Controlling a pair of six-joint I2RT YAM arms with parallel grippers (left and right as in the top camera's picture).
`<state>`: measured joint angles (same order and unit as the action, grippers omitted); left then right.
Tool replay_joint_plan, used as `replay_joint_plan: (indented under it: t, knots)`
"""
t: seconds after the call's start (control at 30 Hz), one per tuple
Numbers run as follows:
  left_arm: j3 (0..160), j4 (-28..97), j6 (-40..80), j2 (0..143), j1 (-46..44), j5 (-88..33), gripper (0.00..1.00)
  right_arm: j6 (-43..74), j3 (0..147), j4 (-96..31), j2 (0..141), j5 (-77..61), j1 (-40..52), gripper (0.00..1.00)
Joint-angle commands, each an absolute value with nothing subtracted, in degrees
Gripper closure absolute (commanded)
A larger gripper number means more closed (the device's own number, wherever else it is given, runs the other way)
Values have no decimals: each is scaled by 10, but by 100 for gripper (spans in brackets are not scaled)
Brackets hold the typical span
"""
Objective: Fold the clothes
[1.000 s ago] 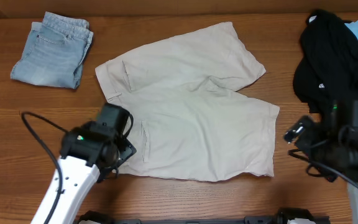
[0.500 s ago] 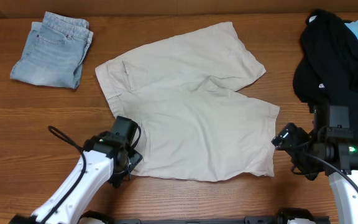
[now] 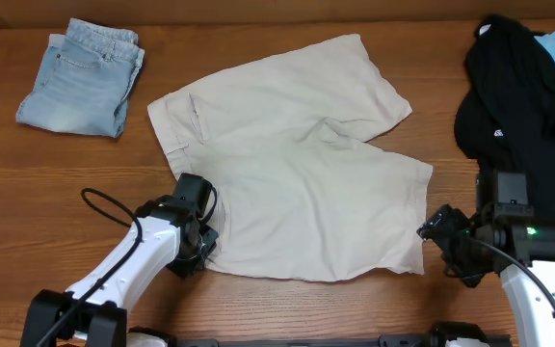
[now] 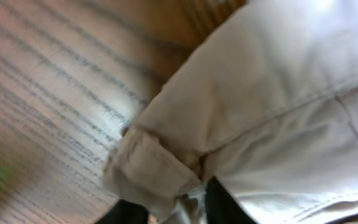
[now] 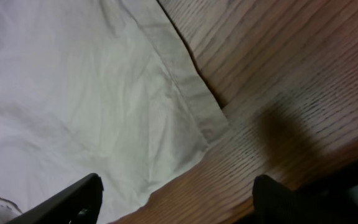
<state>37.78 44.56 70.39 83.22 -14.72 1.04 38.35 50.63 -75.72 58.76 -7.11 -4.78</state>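
Evidently the first fold is only being set up. Nearest, the left gripper (image 4: pixel 176 208) is clenching the near waistband corner of the pants (image 3: pixel 297 164), with cloth bunching between its fingers. The right gripper (image 5: pixel 176 205) is hanging spread wide over the near hem corner, gripping nothing. The pants are lying flat in the middle of the table (image 3: pixel 27 222), legs pointing right. Next, I judge, the right one needs to drop and pinch that hem so both can carry the near edge across. Farther back, the denim shorts (image 3: pixel 80 77) and black garment (image 3: pixel 514 87) are lying apart.

Pants (image 3: pixel 297 183) light beige; denim shorts (image 3: pixel 80 77) faded light blue; garment (image 3: pixel 518 87) black; table (image 3: pixel 27 212) brown woodgrain.
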Motion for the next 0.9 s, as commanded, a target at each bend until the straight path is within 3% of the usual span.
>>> replay_joint_plan:
  t: [0.0, 0.13, 0.33, 0.6, 0.87]
  knots:
    - [357, 418, 679, 875, -138, 34, 83, 408, 493, -752, 583, -79, -45, 21]
    - [359, 388, 640, 875, -121, 33, 96, 423, 474, -752, 583, -96, -41, 28]
    - [372, 367, 564, 875, -51, 13, 96, 502, 450, -746, 588, -104, 42, 28]
    - [375, 357, 510, 875, -14, 0, 95, 631, 388, -642, 625, -104, 185, 29]
    - [375, 342, 496, 875, -14, 0, 96, 646, 368, -569, 759, -90, 209, 28]
